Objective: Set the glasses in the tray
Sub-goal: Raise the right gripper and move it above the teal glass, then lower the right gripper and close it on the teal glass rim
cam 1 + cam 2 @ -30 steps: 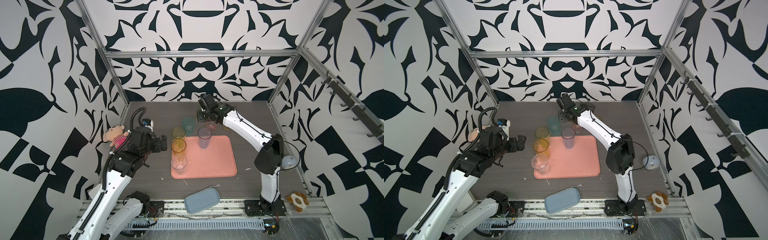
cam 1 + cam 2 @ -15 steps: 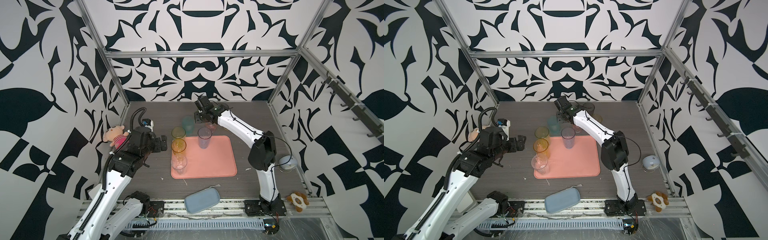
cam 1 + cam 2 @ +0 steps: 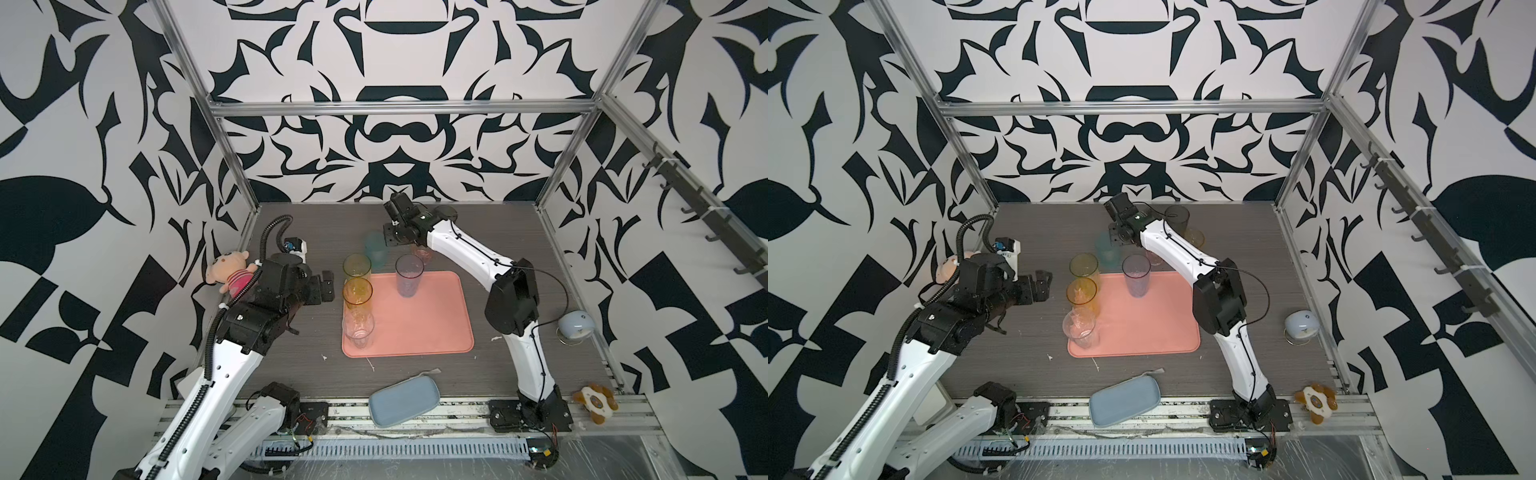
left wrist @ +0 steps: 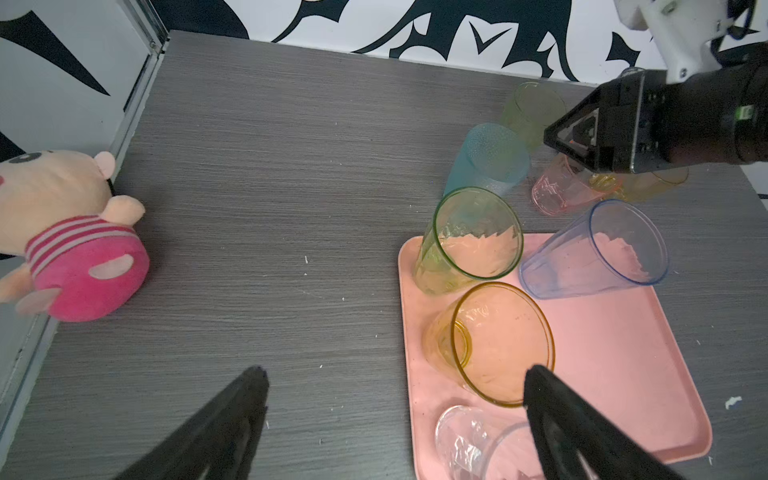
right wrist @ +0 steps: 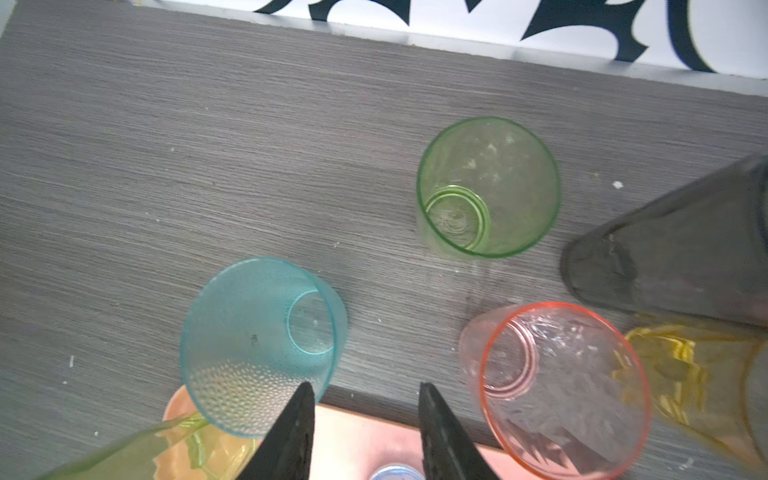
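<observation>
The salmon-pink tray (image 3: 436,328) lies mid-table. On it stand a yellow-green glass (image 3: 356,266), an amber glass (image 3: 356,293), a clear glass (image 3: 358,330) and a blue glass (image 3: 409,274). Behind the tray, on the table, are a teal glass (image 5: 262,345), a green glass (image 5: 488,187), a pink glass (image 5: 561,386), a smoke-grey glass (image 5: 673,257) and a yellow glass (image 5: 698,374). My right gripper (image 5: 365,399) hangs open over the tray's far edge, between the teal and pink glasses, holding nothing. My left gripper (image 4: 395,374) is wide open and empty, left of the tray beside the amber glass (image 4: 498,345).
A pink plush toy (image 3: 230,270) lies against the left wall. A blue-grey oblong dish (image 3: 403,401) sits at the front edge. A small white-blue round thing (image 3: 575,328) stands at the right edge, and a small toy (image 3: 596,405) lies at the front right corner.
My right gripper has shifted left, from above the pink glass toward the teal one, its jaws unchanged. The left arm and all the glasses have not moved.
</observation>
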Robot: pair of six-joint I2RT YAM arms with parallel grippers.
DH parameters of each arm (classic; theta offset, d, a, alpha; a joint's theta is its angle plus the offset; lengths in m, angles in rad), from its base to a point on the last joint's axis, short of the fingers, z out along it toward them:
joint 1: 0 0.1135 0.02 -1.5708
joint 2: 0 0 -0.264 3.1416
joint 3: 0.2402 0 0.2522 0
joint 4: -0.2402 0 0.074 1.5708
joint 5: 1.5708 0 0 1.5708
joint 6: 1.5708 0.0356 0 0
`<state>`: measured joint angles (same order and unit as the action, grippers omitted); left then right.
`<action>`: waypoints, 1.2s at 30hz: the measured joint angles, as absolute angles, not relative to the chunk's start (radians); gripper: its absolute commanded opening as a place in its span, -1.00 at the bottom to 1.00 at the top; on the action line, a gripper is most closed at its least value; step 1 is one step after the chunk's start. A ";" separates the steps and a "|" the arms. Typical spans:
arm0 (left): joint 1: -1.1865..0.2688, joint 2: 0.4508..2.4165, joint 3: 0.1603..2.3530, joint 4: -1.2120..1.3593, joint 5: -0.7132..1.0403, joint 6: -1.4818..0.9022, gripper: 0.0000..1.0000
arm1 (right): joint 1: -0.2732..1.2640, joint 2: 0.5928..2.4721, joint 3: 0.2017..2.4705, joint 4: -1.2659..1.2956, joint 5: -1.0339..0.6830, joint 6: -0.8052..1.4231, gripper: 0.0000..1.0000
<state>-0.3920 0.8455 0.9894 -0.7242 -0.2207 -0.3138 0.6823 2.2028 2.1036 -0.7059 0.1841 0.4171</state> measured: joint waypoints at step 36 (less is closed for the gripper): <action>-0.392 0.846 0.989 -0.724 -0.220 -0.314 1.00 | 0.682 2.360 2.226 -0.739 0.129 0.447 -0.48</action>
<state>-0.3920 0.8459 0.9886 -0.7242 -0.2203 -0.3138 0.6823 2.3596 2.2261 -0.7395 0.1291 0.4465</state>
